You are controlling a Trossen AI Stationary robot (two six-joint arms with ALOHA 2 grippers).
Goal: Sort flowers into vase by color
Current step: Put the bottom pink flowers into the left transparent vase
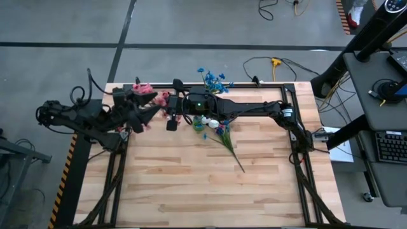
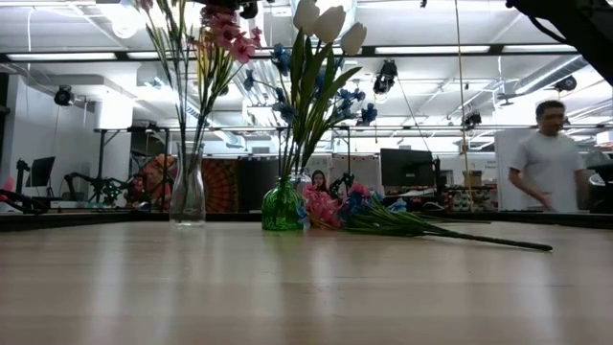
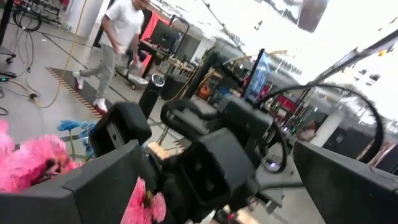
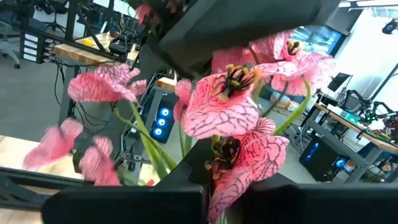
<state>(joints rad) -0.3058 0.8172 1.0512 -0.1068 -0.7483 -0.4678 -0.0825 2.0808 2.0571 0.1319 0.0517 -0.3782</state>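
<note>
From above, the left arm reaches in from the nine o'clock edge of the wooden desk (image 1: 191,184). Its left claw (image 1: 143,117) hovers up near the eleven o'clock part of the desk, fingers spread wide with nothing between them, close beside the pink flowers (image 1: 144,88).

Those pink sprigs stand in a clear glass vase (image 2: 187,196), which in the low view sits left of a green glass vase (image 2: 282,206). The green vase carries white tulip-like blooms (image 2: 326,21) on long green stems.

Just right of the left claw, the right arm stretches across from the three o'clock side along the far edge of the desk. Its right claw (image 1: 170,113) sits at the pink flowers near eleven o'clock. The fingers are closed; in the right wrist view pink veined blossoms (image 4: 239,112) fill the space just ahead of them, but whether a stem is pinched between them cannot be told.

Further right, a loose bunch of flowers (image 1: 222,133) lies flat on the desk, heads near the green vase and stems (image 1: 234,156) trailing toward five o'clock. Blue sprigs (image 1: 213,79) show at the far edge around one o'clock.

Beyond the desk, a person in a white shirt (image 2: 548,158) stands in the room at the right.
</note>
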